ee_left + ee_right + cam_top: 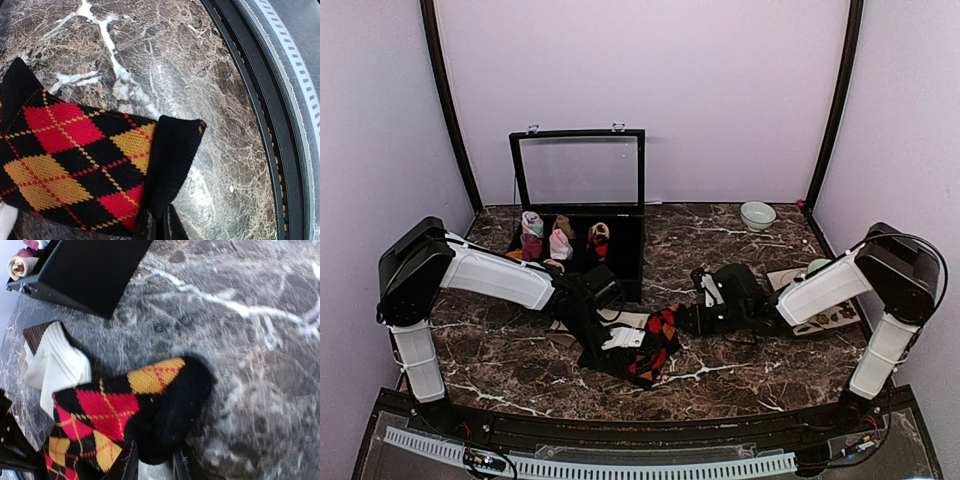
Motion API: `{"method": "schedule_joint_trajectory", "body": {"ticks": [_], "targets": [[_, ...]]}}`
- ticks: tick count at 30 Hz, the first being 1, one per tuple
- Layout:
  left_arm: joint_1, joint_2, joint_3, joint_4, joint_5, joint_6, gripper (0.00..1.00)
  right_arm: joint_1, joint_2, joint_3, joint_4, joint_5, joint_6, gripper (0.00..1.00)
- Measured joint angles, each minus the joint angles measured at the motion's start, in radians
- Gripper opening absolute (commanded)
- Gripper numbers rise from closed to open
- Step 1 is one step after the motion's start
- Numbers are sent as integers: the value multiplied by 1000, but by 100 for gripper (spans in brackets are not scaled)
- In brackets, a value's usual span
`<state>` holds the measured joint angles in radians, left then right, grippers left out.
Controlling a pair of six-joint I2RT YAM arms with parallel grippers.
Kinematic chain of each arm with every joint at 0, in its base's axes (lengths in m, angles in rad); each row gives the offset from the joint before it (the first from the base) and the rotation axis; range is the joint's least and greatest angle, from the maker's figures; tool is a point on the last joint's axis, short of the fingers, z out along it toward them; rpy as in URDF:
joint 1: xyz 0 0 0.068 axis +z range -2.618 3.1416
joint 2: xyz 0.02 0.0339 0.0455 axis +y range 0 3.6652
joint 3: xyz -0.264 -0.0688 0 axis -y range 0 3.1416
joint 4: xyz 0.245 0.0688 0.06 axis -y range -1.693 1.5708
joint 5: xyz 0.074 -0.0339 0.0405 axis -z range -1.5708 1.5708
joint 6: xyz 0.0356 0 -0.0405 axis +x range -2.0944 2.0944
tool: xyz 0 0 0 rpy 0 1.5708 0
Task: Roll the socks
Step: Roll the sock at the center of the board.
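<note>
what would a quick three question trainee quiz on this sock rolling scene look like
1. True or false: the cream sock lies inside the display case.
2. The case's lid stands: A open, B shut.
3. Fill in: the left end effector is shut on the ___ sock.
Key: 1 false, it lies on the table; 2 A; 3 argyle sock.
</note>
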<state>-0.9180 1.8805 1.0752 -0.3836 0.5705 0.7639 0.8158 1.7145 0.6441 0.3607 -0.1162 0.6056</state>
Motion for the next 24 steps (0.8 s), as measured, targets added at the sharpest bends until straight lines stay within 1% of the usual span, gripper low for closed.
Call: {"method": "schedule_joint_trajectory", "body": {"ticks": [3, 7, 12, 18, 22, 24], "targets": [[0, 0, 0, 0, -1, 3, 0, -10, 42, 78, -35, 0, -16, 24], [0, 0, 0, 0, -1, 3, 0, -39, 56, 192, -78, -16, -30, 24], [0, 0, 0, 0, -2, 3, 0, -63, 64, 302, -63, -39, -31, 23], [0, 0, 0, 0, -1, 3, 0, -70, 69, 275, -47, -45, -20, 23], [0, 0, 1, -1, 0, 3, 0, -70, 58, 219, -45, -42, -23, 28], [1, 0, 3, -7, 0, 1, 0, -71, 19, 171, -50, -34, -27, 26]]}}
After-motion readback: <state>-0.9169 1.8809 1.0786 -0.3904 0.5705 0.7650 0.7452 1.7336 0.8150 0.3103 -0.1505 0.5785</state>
